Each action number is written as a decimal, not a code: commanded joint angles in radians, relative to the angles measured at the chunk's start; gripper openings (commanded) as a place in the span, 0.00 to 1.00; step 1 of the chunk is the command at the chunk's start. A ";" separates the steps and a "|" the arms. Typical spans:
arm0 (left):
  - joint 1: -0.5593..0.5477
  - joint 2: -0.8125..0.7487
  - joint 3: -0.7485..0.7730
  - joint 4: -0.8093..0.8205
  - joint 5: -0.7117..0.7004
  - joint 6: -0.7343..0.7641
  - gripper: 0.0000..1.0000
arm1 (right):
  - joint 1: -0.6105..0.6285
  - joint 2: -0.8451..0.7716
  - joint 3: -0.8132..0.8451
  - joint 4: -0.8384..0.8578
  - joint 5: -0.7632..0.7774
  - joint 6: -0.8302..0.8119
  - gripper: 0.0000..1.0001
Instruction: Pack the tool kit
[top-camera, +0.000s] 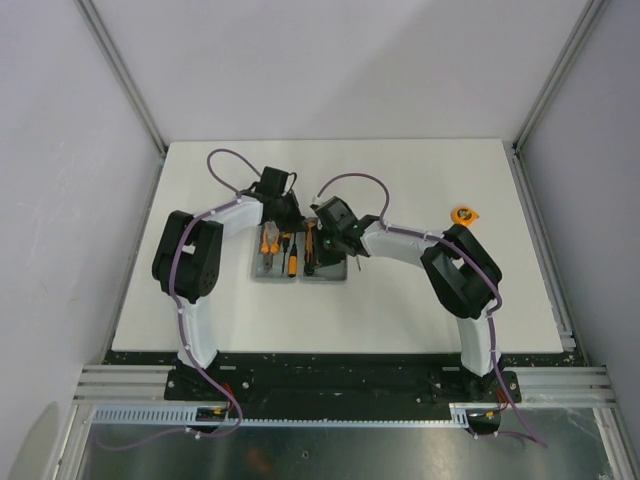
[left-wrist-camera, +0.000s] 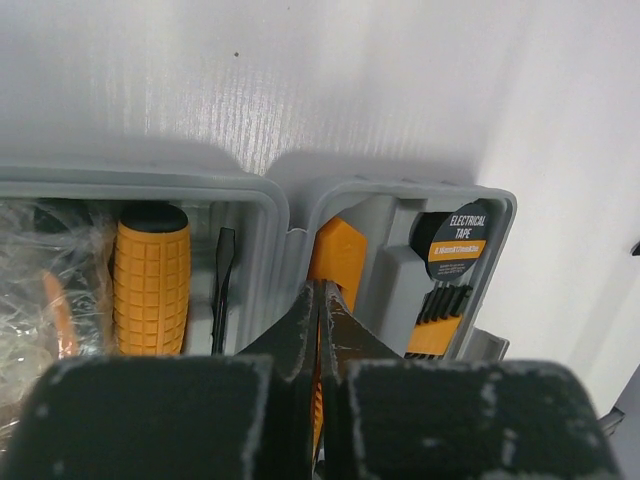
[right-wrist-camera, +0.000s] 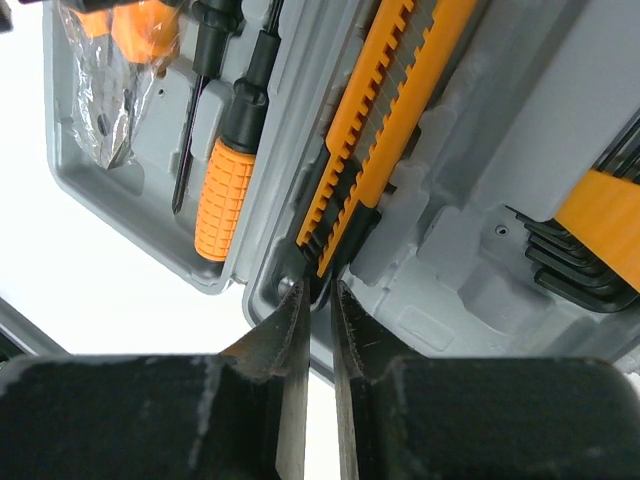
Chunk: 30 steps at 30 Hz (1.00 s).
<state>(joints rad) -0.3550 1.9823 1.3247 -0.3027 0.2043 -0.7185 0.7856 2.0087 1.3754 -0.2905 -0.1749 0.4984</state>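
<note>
The grey tool kit case (top-camera: 300, 268) lies open at the table's middle, both halves up. An orange-and-black knife (right-wrist-camera: 385, 120) rests along the hinge side of its right half (right-wrist-camera: 520, 250). My right gripper (right-wrist-camera: 318, 288) is closed narrowly on the knife's black end. My left gripper (left-wrist-camera: 322, 290) is shut, its tips down on the knife's other orange end (left-wrist-camera: 340, 252). The left half (left-wrist-camera: 255, 200) holds an orange-handled screwdriver (left-wrist-camera: 150, 290) and a thin black driver (left-wrist-camera: 221, 285). An orange tape measure (top-camera: 464, 213) sits on the table, outside the case at the right.
A roll of electrical tape (left-wrist-camera: 455, 240) and black hex keys in an orange holder (right-wrist-camera: 600, 215) fill the right half's far slots. A clear plastic bag (right-wrist-camera: 105, 90) with orange pieces lies in the left half. Both arms crowd over the case.
</note>
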 joint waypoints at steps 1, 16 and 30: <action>-0.015 0.060 -0.007 -0.105 -0.065 -0.001 0.00 | 0.025 0.100 -0.027 -0.100 0.099 -0.025 0.15; 0.022 0.117 -0.039 -0.108 0.021 -0.030 0.00 | 0.101 0.122 -0.026 -0.153 0.347 -0.055 0.22; 0.043 0.129 -0.087 -0.086 0.051 -0.062 0.00 | 0.113 0.192 0.006 -0.226 0.350 -0.018 0.28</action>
<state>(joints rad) -0.3023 2.0159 1.3109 -0.2440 0.3382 -0.7876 0.9043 2.0445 1.4479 -0.3290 0.1585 0.4908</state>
